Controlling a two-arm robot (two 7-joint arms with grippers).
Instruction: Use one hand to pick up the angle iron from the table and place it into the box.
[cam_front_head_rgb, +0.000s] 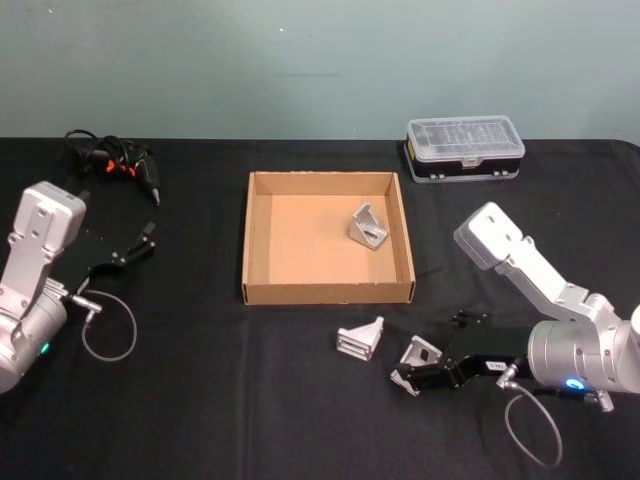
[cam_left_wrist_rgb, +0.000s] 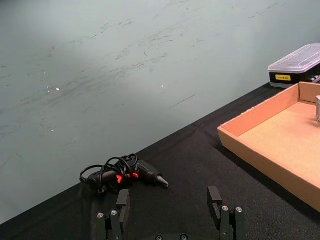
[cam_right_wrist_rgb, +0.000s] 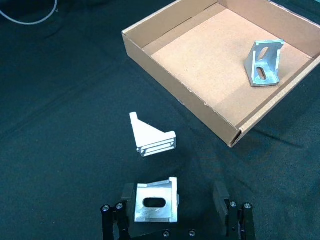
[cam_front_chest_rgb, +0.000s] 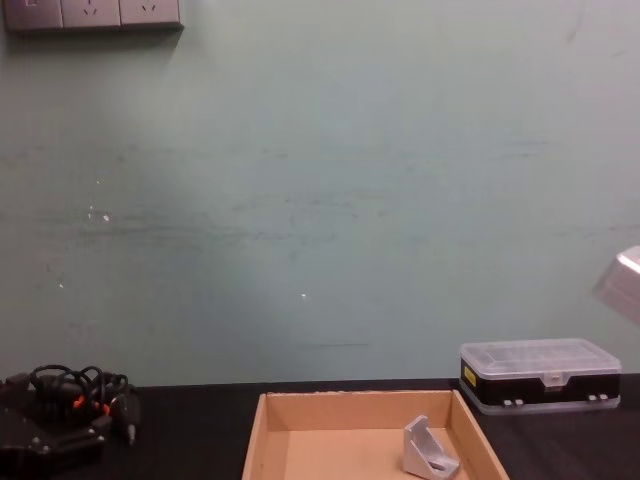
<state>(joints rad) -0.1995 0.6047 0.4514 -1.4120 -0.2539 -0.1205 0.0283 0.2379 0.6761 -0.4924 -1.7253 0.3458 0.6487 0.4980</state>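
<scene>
Two angle irons lie on the black table (cam_front_head_rgb: 200, 400) in front of the cardboard box (cam_front_head_rgb: 258, 240). My right gripper (cam_front_head_rgb: 428, 352) rests low at the nearer angle iron (cam_front_head_rgb: 418, 350), open. In the right wrist view this iron (cam_right_wrist_rgb: 156, 206) sits between the fingers (cam_right_wrist_rgb: 220, 196), closer to one than the other. The second loose angle iron (cam_front_head_rgb: 361, 339) (cam_right_wrist_rgb: 152, 137) lies just beyond it. A third angle iron (cam_front_head_rgb: 369, 226) (cam_right_wrist_rgb: 263, 62) (cam_front_chest_rgb: 428, 450) stands inside the box (cam_right_wrist_rgb: 200, 107) (cam_front_chest_rgb: 262, 440). My left gripper (cam_front_head_rgb: 135, 245) (cam_left_wrist_rgb: 170, 205) is parked open at the table's left.
A black plastic case with a clear lid (cam_front_head_rgb: 465, 148) (cam_front_chest_rgb: 540, 375) stands behind the box at the right. A black tool with orange marks and a coiled cord (cam_front_head_rgb: 120, 168) (cam_left_wrist_rgb: 127, 172) lies at the back left. Loose grey cable loops (cam_front_head_rgb: 108, 330) hang by each arm.
</scene>
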